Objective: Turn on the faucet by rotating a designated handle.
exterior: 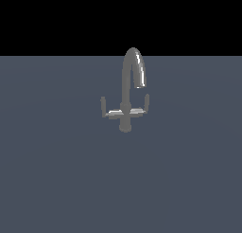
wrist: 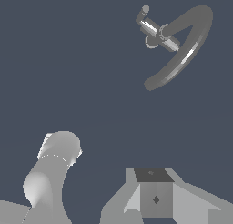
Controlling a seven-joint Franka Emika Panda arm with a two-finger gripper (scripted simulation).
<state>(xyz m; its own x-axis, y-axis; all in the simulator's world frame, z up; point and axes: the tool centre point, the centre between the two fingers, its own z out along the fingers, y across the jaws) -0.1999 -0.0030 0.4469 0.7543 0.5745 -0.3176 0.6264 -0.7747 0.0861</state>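
Exterior view: one faucet [exterior: 126,92] stands alone on a flat grey floor [exterior: 56,180], a little above the frame's centre. It has one gooseneck spout [exterior: 134,66], curving over to an outlet on the exterior view's right, one short round base [exterior: 125,128] and two L-shaped levers with upturned tips. The handle [exterior: 107,111] branches to the exterior view's left, away from the outlet; the second lever [exterior: 142,107] sits under the outlet. No arm or gripper appears in this view.

Wrist view: the same single faucet [wrist: 175,45] is seen from above, well apart from the robot. Only one lever shows plainly here, the handle [wrist: 148,22], with its tip pointing away from the spout's arc; the other lever is mostly hidden by the spout. This view alone shows robot parts: a rounded arm link [wrist: 50,173] and the blocky gripper [wrist: 155,198]. Its fingertips are out of frame, so whether it is released or clenched cannot be told. It holds nothing visible.
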